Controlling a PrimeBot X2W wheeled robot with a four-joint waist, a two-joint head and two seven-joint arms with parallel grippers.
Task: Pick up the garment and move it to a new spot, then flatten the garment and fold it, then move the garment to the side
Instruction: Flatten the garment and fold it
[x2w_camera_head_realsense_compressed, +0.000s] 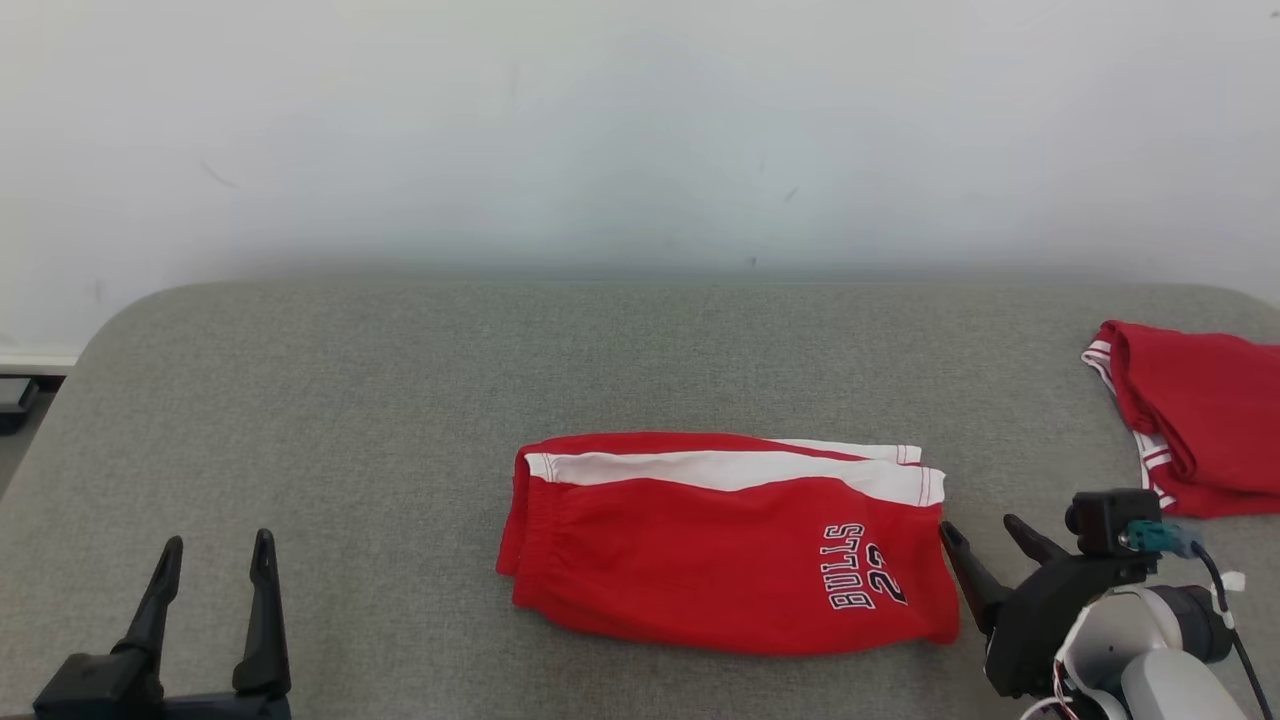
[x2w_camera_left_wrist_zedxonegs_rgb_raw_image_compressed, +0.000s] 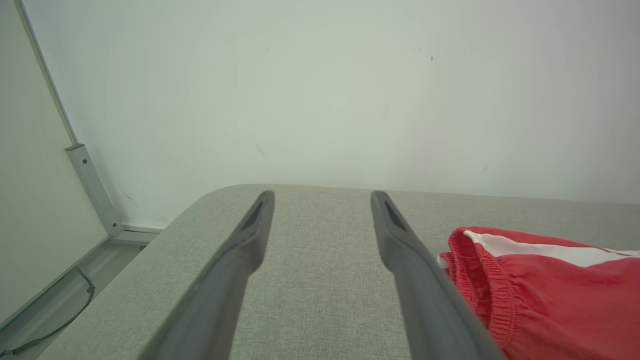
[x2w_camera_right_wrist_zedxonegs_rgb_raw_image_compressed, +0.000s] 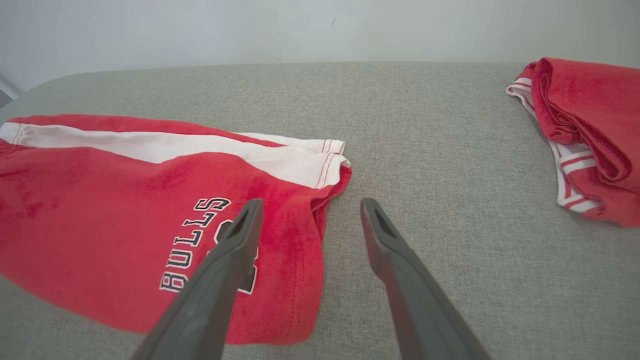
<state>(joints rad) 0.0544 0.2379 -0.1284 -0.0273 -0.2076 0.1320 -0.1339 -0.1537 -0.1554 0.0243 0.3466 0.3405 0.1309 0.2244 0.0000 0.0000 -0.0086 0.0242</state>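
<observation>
Red shorts (x2w_camera_head_realsense_compressed: 730, 545) folded on the desk (x2w_camera_head_realsense_compressed: 400, 400)
Left gripper (x2w_camera_head_realsense_compressed: 218, 548) at their 9 o'clock, right gripper (x2w_camera_head_realsense_compressed: 980, 527) at 3; I see both open, empty.

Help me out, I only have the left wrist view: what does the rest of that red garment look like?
Observer: The red shorts lie folded, leg on leg, with BULLS printed near the hem.
Operator: What is at that hem end?
Observer: The right pincer, open, fingertips beside the hem edge; contact I cannot tell.
Operator: Anything else there?
Observer: A second red garment lies rumpled at the far right.
</observation>
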